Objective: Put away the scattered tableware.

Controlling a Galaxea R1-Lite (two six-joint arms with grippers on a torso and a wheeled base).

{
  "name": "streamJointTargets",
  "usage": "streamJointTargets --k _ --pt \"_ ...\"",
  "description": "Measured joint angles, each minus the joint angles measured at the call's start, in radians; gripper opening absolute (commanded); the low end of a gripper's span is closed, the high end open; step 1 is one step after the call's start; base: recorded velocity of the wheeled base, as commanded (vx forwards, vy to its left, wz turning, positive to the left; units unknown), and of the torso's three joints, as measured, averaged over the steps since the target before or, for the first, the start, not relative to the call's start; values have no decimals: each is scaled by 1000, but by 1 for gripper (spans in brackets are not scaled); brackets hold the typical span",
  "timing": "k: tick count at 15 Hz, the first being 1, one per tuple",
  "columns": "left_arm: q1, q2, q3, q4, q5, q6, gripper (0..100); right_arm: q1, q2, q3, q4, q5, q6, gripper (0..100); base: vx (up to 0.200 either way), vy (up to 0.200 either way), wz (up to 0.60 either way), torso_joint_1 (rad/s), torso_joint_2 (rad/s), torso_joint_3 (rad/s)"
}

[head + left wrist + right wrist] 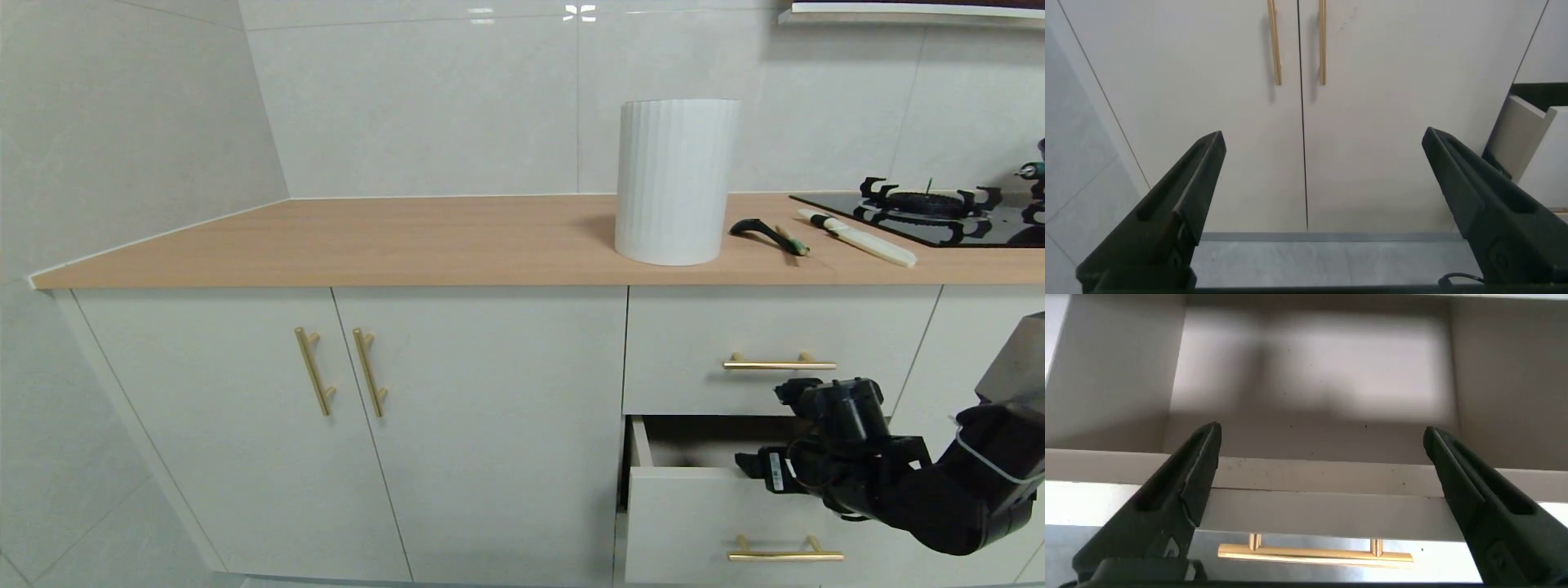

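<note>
Indoors, wooden countertop (pixel 367 241) — white-tiled wall (pixel 408 98), pale cabinets (pixel 482 425), lower drawer (pixel 694 514) open

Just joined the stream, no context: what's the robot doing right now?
The right gripper, open and holding nothing, sits at the pulled-out lower drawer. The tableware is not yet put away: a black-handled utensil and a white-handled utensil lie on the counter beside a white canister. The left gripper is open, low, facing the cabinet doors.

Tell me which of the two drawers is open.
The lower drawer, pulled out beside the right gripper; the upper drawer above it sits flush, shut.
</note>
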Motion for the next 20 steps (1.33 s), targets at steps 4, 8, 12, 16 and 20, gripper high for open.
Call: streamJointTargets --k 4,8,12,16,20 --pt "0 0 0 0 0 0 100 1 -66 1 136 9 -8 100 0 0 0 0 0 0" --pt "0 0 0 0 0 0 100 5 -151 -2 314 46 -45 100 0 0 0 0 0 0" --pt "0 0 0 0 0 0 100 37 -231 -3 492 56 -104 100 0 0 0 0 0 0" --pt "0 0 0 0 0 0 100 81 -299 -1 726 56 -185 100 0 0 0 0 0 0" --pt "0 0 0 0 0 0 100 104 -418 -14 969 79 -319 100 0 0 0 0 0 0"
